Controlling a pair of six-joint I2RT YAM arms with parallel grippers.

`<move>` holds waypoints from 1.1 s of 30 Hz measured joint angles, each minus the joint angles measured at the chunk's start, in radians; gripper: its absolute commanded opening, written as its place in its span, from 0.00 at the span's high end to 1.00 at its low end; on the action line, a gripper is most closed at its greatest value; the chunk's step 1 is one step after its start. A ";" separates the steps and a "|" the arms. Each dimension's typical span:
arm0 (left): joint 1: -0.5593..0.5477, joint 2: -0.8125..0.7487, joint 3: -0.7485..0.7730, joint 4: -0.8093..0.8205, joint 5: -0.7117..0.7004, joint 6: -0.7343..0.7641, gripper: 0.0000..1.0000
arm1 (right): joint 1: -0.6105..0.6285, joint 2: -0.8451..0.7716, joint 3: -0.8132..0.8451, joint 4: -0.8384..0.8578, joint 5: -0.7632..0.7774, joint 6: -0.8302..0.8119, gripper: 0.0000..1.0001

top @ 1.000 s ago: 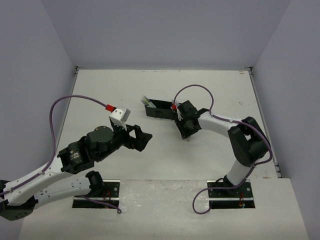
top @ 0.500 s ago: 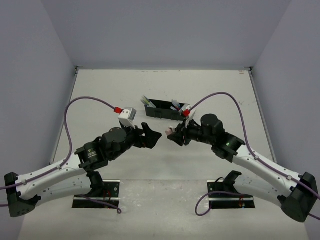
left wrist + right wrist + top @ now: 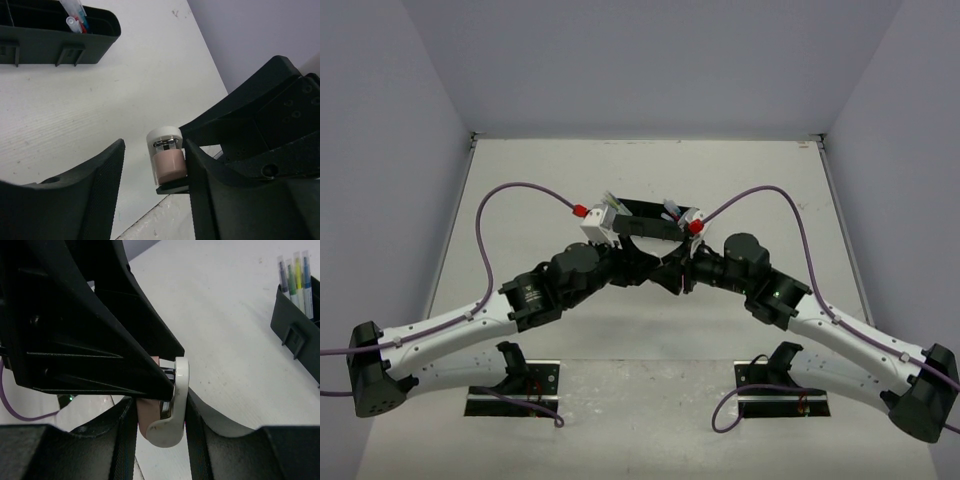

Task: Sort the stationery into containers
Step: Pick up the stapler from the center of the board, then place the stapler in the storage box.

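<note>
while right claw (image 3: 158, 426) pinches the eraser (image 3: 167, 161), left claw (image 3: 153, 159) flanks it.

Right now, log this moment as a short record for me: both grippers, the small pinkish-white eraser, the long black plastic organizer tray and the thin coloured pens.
right gripper: shut on the small pinkish-white eraser
left gripper: open, jaws either side of the eraser, with a gap on one side
arms: tips meet in front of the tray
long black plastic organizer tray: on the white table, beyond both grippers
thin coloured pens: inside the tray
likely step: eraser handover from right to left, not yet done
</note>
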 measured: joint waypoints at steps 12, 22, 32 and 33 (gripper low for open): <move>0.043 0.087 0.014 0.091 0.115 0.031 1.00 | 0.011 0.028 0.000 -0.009 0.084 0.002 0.26; 0.224 0.173 0.075 0.111 0.137 0.103 1.00 | 0.013 -0.016 -0.012 -0.095 0.423 0.082 0.01; 0.289 0.480 0.240 0.327 0.028 0.330 1.00 | 0.003 -0.311 -0.121 -0.228 0.667 0.188 0.01; 0.296 0.511 0.245 0.349 0.059 0.378 1.00 | 0.003 -0.323 -0.122 -0.239 0.667 0.190 0.01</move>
